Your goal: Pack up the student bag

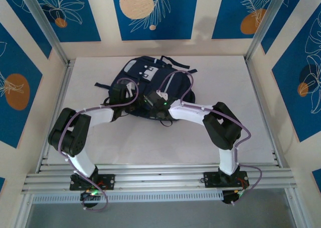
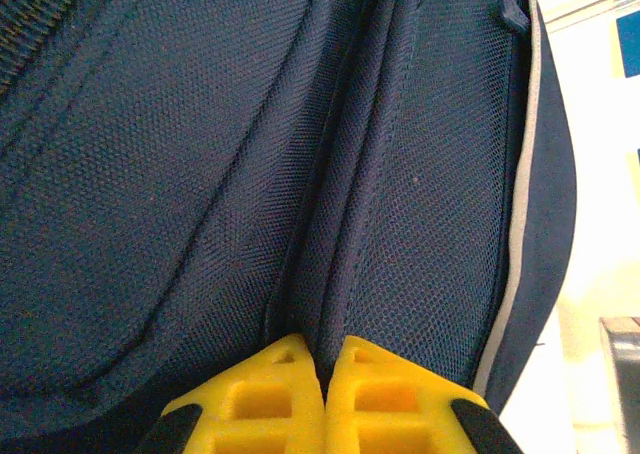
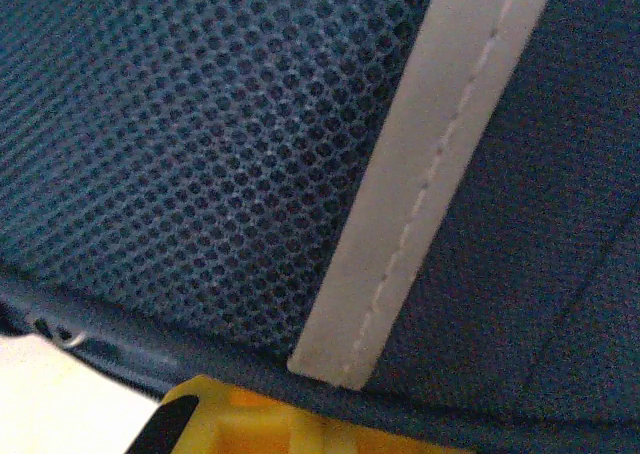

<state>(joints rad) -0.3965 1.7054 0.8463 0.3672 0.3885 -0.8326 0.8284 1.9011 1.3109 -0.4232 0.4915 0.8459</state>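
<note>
The white table carries the student bag at its far centre, long axis running away from the arm bases, grey buckle patch at the far end. Both arms reach over its near half, and neither is clearly the nearer. Left gripper: clenched, yellow tips together on a raised seam fold of navy fabric, judged a pinch; right gripper: closed against mesh beside a grey stripe, and whether it grips cloth cannot be told.
</note>
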